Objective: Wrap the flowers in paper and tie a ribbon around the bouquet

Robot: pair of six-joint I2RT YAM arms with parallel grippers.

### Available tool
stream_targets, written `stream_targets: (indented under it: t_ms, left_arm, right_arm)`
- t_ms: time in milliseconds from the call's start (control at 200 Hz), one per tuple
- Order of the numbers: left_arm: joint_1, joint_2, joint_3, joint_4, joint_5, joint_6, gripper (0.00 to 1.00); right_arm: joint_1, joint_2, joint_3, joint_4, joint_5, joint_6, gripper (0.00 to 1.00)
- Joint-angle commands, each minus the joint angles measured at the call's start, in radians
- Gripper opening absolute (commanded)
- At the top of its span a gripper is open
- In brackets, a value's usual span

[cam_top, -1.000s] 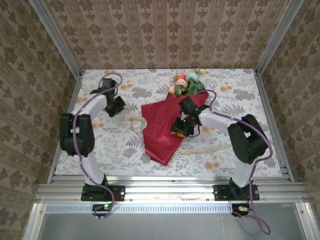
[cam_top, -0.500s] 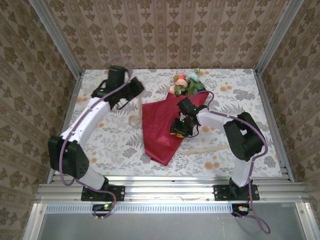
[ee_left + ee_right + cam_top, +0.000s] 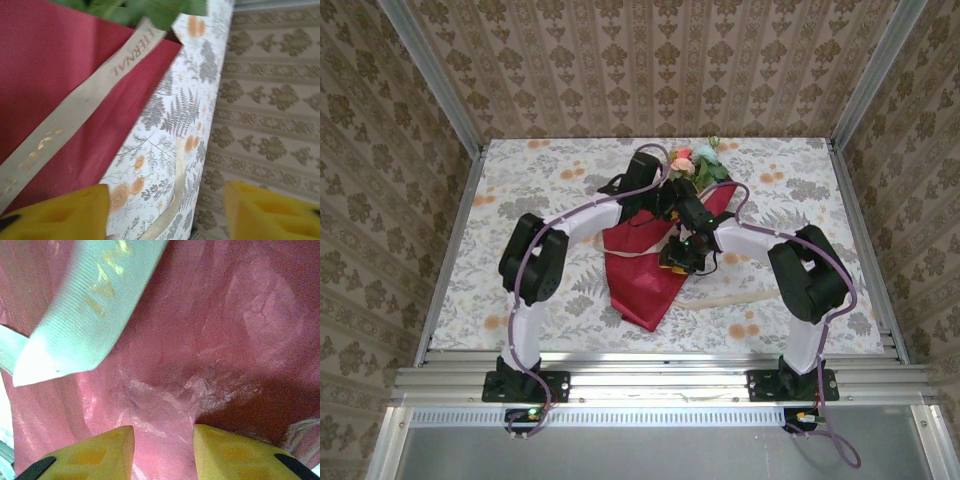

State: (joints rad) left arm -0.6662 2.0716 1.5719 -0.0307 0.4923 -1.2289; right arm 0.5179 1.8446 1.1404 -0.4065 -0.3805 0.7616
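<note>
The bouquet lies mid-table: red paper point(image 3: 638, 285) rolled into a cone, with the flowers point(image 3: 686, 165) showing at its far end. The cream ribbon point(image 3: 636, 251) is draped across the paper, and one end trails on the cloth to the right point(image 3: 740, 297). My left gripper point(image 3: 660, 202) hovers over the cone's upper part, just below the blooms. Its jaws stand wide open point(image 3: 165, 202) above a loose stretch of ribbon point(image 3: 85, 102) without gripping it. My right gripper point(image 3: 682, 256) sits on the cone's right side, shut point(image 3: 164, 442) on a bunched fold of paper point(image 3: 225, 315), with the ribbon point(image 3: 95, 305) close above.
A floral tablecloth point(image 3: 520, 250) covers the table. Patterned walls and metal posts point(image 3: 860, 70) close it in on three sides, and an aluminium rail point(image 3: 650, 382) runs along the near edge by the arm bases. Bare cloth lies left of the cone.
My left arm swung from the far left to the centre, pulling the ribbon across the red paper, then opened its jaws and let it go. My right gripper kept its hold.
</note>
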Motion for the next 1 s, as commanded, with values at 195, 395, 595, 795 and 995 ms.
stream_targets:
  t_ms: [195,395,595,795,995]
  left_arm:
    - [0.057,-0.312,-0.126,-0.192,-0.098,0.116,0.61]
    - [0.088,-0.539,-0.513,-0.178,-0.088,0.086,0.15]
    - [0.062,-0.527,-0.726,-0.013,0.007,0.002,0.00]
    - [0.048,-0.476,-0.782,0.010,0.009,0.013,0.00]
    - [0.033,-0.459,-0.797,-0.016,-0.010,0.035,0.00]
  right_arm:
    - [0.008,-0.040,0.009,0.006,0.015,0.011,0.36]
    - [0.005,-0.070,0.039,-0.016,0.018,0.045,0.36]
    - [-0.009,-0.091,0.111,-0.119,0.090,0.111,0.41]
    - [-0.047,-0.021,0.236,-0.272,0.200,0.222,0.49]
    - [-0.074,0.117,0.357,-0.309,0.227,0.329,0.49]
